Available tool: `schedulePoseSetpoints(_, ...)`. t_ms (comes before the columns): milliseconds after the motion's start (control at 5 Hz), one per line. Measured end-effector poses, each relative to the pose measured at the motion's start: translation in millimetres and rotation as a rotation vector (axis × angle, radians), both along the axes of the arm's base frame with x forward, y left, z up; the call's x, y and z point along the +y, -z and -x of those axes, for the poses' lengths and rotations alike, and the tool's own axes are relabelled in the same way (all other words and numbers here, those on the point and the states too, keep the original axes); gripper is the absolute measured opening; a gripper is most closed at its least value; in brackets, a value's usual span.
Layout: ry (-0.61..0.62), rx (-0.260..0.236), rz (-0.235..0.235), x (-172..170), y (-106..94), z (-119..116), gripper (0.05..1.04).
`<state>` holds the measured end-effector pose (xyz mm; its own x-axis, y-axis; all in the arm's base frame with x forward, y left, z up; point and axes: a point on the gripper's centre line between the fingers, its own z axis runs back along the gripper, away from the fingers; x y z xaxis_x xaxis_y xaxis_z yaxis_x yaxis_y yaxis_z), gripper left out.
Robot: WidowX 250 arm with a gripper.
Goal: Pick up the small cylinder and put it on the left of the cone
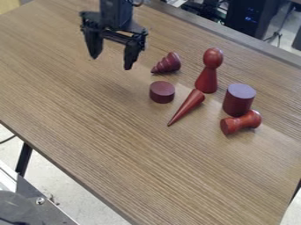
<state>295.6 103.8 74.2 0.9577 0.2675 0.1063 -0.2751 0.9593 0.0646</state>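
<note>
Dark red, the small cylinder, below and right of the gripper in view. Spread wide, holding nothing. Could knock the smooth cone when closing, given so little room just beyond the cylinder; might then set it rolling (on its side, after all). Could also place by the wrong cone, with a ridged cone nearer the gripper. Hard to judge: gripper height above the table. Cut off above the gripper: the arm. Farther right, partly hidden behind a spool: the tall cylinder's base.
</note>
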Motion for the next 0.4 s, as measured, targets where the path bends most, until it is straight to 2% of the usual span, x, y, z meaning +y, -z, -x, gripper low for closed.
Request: schedulePoseSetpoints(400,-0.003,0.000,0.000,0.0,0.0,0.0,1.001)
